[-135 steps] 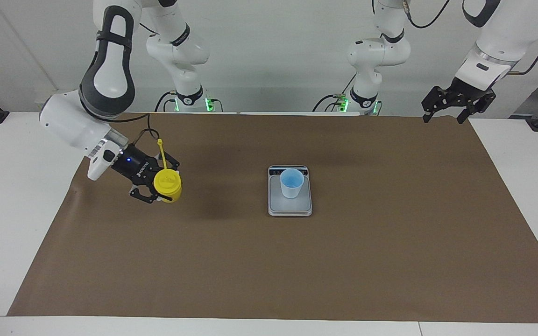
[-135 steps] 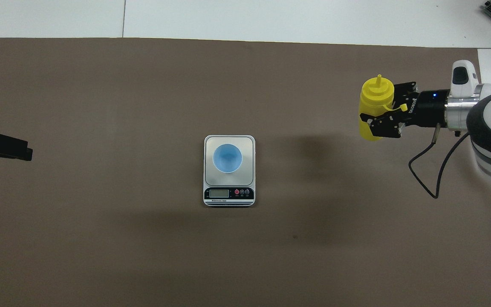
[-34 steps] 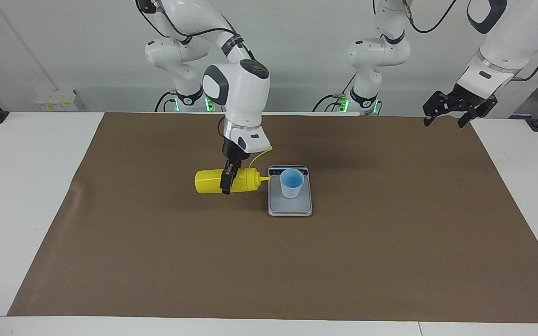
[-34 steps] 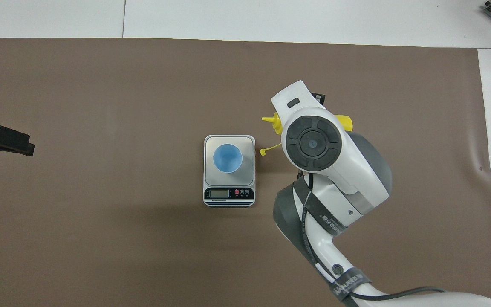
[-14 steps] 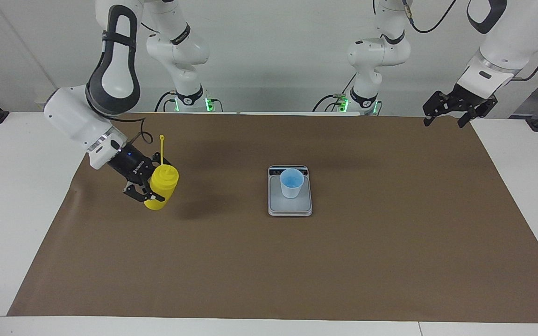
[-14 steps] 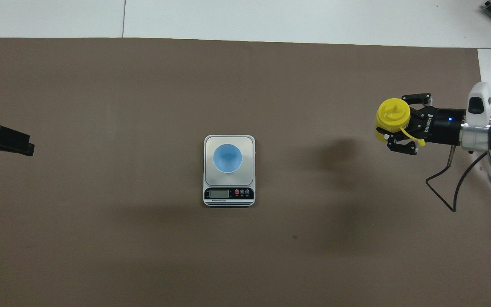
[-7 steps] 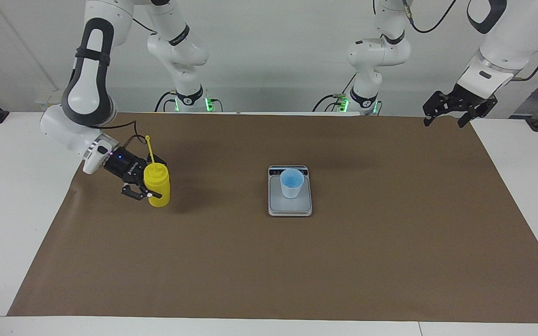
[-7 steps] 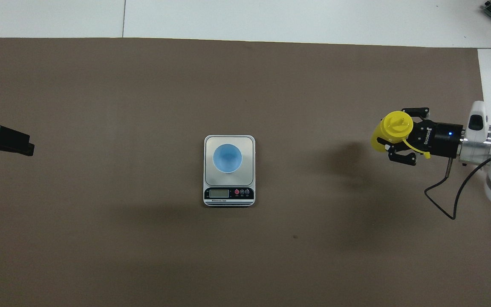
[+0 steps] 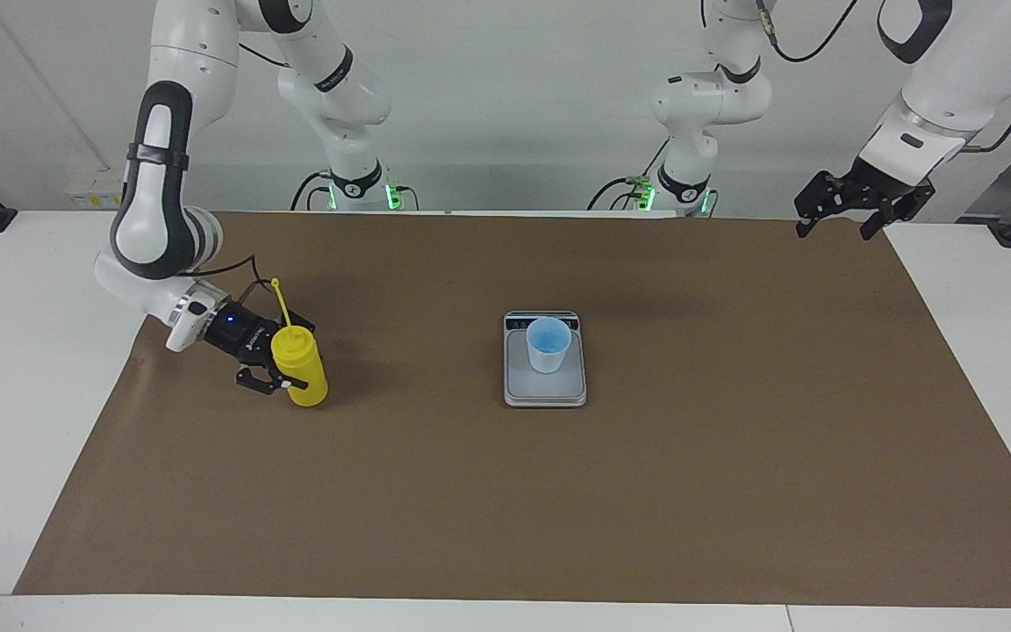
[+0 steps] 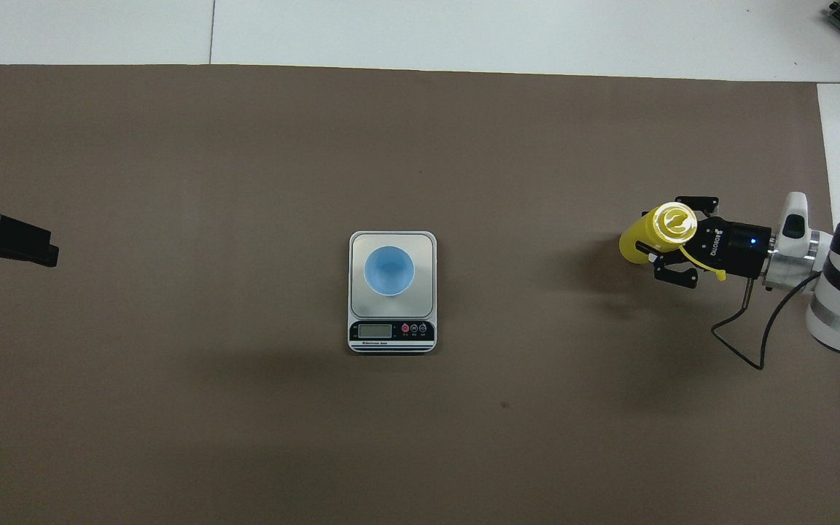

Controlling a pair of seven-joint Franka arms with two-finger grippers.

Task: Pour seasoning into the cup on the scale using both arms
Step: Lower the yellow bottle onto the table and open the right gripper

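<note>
The yellow squeeze bottle [image 9: 300, 376] is held nearly upright just above the brown mat [image 9: 505, 491], well apart from the kitchen scale [image 9: 545, 386], toward the right arm's end of the table. Its long axis is running vertically, with the nozzle pointing up. The right gripper [image 9: 282, 373] is reaching in level from the side, its fingers clamping the bottle's body between them (the thin cap strap is sticking up above). The pale blue cup [image 9: 548, 344] is sitting on the scale. The left gripper [image 9: 849, 206] is waiting with fingers spread and empty, over the middle of the mat's edge at the left arm's end, far from the scale; the right arm is much nearer the bottle.
</note>
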